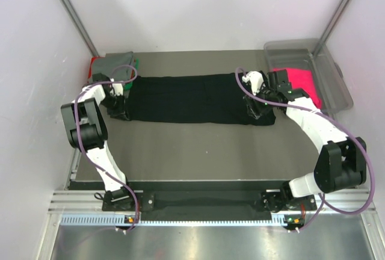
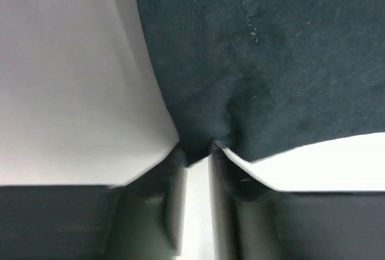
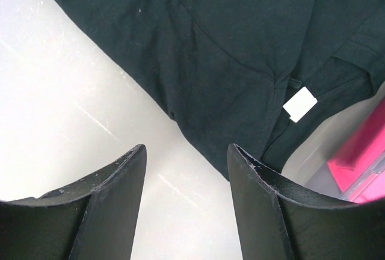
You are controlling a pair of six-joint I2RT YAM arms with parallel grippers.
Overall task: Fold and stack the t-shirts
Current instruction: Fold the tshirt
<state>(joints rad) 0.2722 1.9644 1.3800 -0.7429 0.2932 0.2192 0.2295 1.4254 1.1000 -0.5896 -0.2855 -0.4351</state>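
A black t-shirt (image 1: 192, 99) lies as a long folded strip across the middle of the table. My left gripper (image 1: 118, 107) is at its left end. In the left wrist view the gripper (image 2: 197, 150) has its jaws nearly together, pinching the edge of the black cloth (image 2: 264, 61). My right gripper (image 1: 257, 107) is at the shirt's right end. In the right wrist view the gripper (image 3: 186, 148) is open and empty over bare table, just short of the cloth (image 3: 228, 61) with its white neck label (image 3: 299, 103). A hot-pink t-shirt (image 1: 298, 82) lies in the bin.
A clear plastic bin (image 1: 328, 70) stands at the back right. Its pink contents show in the right wrist view (image 3: 361, 151). A pile of grey, red and green shirts (image 1: 114, 64) sits at the back left corner. White walls close in the table.
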